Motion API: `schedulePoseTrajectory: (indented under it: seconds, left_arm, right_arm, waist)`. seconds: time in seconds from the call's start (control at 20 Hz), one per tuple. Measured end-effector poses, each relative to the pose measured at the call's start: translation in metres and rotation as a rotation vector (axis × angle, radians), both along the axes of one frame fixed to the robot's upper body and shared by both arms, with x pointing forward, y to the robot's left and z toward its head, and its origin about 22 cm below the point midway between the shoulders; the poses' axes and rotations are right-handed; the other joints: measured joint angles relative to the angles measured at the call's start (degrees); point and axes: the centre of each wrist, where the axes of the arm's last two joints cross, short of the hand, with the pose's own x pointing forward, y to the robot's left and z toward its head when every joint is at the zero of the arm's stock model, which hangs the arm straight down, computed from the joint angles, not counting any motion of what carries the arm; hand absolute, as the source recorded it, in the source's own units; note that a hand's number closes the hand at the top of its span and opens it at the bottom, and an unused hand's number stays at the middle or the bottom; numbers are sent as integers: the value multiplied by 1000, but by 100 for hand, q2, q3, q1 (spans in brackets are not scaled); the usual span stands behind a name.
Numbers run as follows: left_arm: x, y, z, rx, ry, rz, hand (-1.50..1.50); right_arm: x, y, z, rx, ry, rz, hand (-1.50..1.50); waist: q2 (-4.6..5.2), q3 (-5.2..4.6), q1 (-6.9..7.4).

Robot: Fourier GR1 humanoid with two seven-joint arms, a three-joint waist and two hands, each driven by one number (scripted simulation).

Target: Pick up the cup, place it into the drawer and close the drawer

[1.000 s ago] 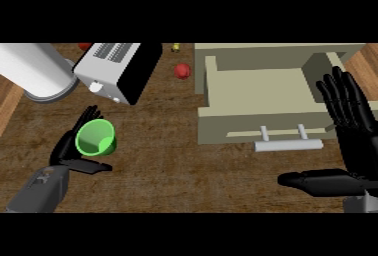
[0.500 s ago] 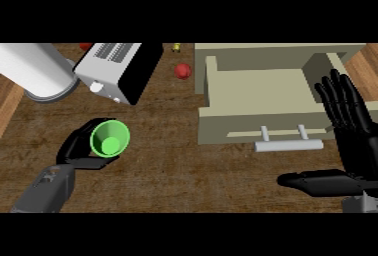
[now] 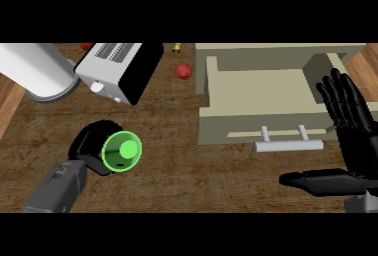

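Note:
A green cup (image 3: 122, 151) is held in my left hand (image 3: 90, 145), whose black fingers curl round its back; the cup's mouth faces the camera, tipped to the right. It hangs over the wooden counter at lower left. The beige drawer (image 3: 258, 95) stands pulled open at upper right, its handle (image 3: 289, 145) on the near front. My right hand (image 3: 353, 125) rests open at the right edge, fingers pointing up beside the drawer, thumb stretched left.
A toaster (image 3: 122, 70) lies at upper left beside a large white cylinder (image 3: 33, 70). A small red object (image 3: 183, 72) sits between the toaster and the drawer. Bare counter (image 3: 199, 175) lies between my hands.
My left hand closed round the cup, lifted it and carried it a little to the right, tipping its mouth toward the camera. The right hand has not moved.

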Motion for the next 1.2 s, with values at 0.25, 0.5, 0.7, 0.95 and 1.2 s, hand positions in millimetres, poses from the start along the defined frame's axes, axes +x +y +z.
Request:
schedulePoseTrajectory:
  seconds: [0.25, 0.5, 0.7, 0.95, 1.2]
  left_arm:
    - [-5, -4, -4, -46, -80, 139, 150]
    - [-14, -2, -10, -90, -153, 386, 150]
    - [-6, -4, -2, -105, -216, 442, 150]
    - [15, -21, 19, -104, -287, 381, 150]
    - [50, -52, 65, -85, -396, 314, 150]
  right_arm:
    - [1, 0, -3, 2, -2, -10, -150]
    - [0, -3, -5, 1, 2, -24, -150]
    - [-3, -9, -6, -1, 6, -36, -150]
    - [-9, -16, -3, -2, 8, -48, -150]
    - [-13, -21, -1, -1, 10, -64, -150]
  waist:
    - [-14, 7, 69]
    - [-37, 13, 120]
    - [-64, 23, 151]
    - [-94, 33, 192]
    - [-118, 40, 231]
